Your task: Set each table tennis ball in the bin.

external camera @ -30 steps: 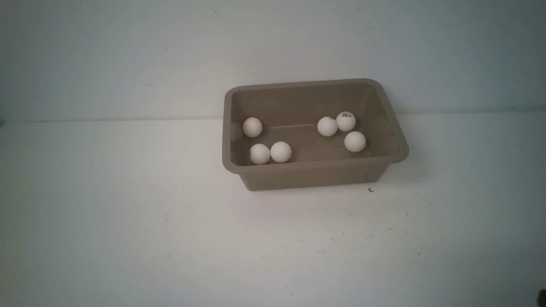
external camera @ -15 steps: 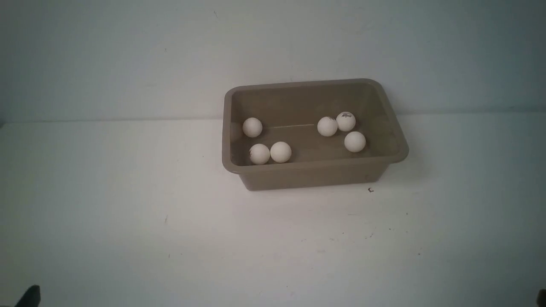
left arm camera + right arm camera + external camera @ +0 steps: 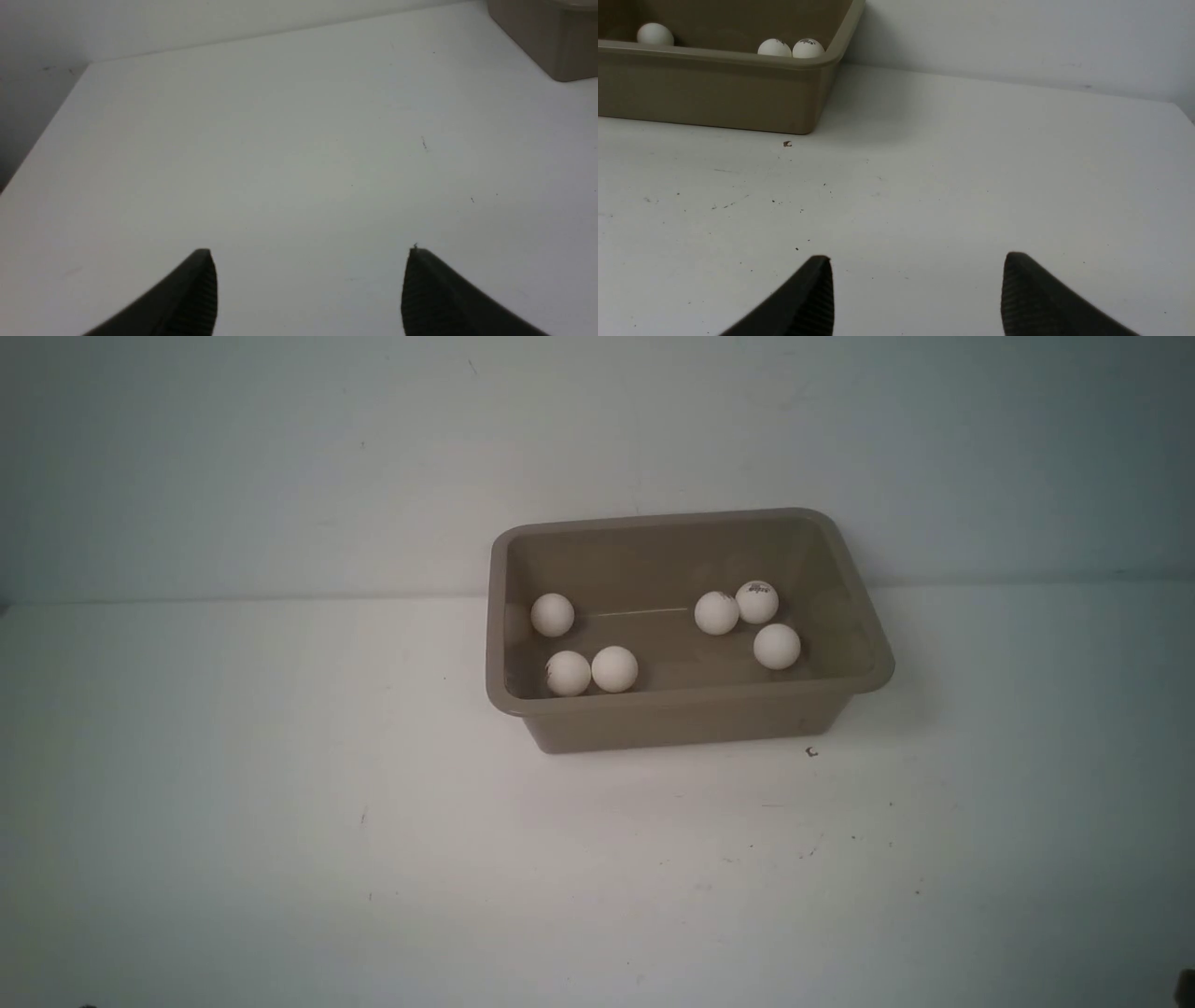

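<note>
The taupe bin (image 3: 691, 721) stands at the back of the white table. Several white table tennis balls lie inside it, one group by its left wall (image 3: 552, 614) and another toward its right (image 3: 777, 646). No ball shows on the table outside it. In the left wrist view my left gripper (image 3: 308, 261) is open over bare table, with a corner of the bin (image 3: 556, 42) far off. My right gripper (image 3: 917, 266) is open too and holds nothing. That view shows the bin (image 3: 714, 98) ahead with ball tops (image 3: 808, 48) above its rim.
A small dark speck (image 3: 811, 752) lies on the table just in front of the bin's right corner. The table's far edge meets a pale wall (image 3: 280, 476). A dark sliver of the right arm (image 3: 1186, 982) shows at the front view's lower right corner.
A dark tip of the left arm that showed at the front view's lower left half a second ago has dropped out of sight. The bin and balls have not moved.
</note>
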Available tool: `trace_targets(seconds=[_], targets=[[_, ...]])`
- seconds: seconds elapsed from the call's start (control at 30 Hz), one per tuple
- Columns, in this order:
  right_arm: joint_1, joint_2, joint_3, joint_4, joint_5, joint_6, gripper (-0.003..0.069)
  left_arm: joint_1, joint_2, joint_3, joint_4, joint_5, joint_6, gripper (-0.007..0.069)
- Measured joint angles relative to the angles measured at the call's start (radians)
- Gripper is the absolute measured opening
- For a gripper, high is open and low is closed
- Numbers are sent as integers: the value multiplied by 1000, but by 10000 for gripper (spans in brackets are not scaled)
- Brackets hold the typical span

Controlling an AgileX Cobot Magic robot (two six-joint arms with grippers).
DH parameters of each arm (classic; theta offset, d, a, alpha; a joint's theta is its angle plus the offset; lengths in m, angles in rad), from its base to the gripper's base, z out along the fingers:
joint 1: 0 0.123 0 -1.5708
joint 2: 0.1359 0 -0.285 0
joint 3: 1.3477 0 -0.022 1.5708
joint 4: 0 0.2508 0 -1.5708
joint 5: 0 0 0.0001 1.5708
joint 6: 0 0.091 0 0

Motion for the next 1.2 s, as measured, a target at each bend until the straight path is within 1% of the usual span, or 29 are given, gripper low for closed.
trace_targets(seconds=[0.37, 0.6, 1.2], targets=[[0, 0, 0, 0, 0, 0, 444, 0, 0, 19, 1, -2, 7, 479], [0, 0, 0, 0, 0, 0, 444, 0, 0, 58, -32, -56, 6, 479], [0, 0, 0, 0, 0, 0, 444, 0, 0, 58, -39, -61, 6, 479]])
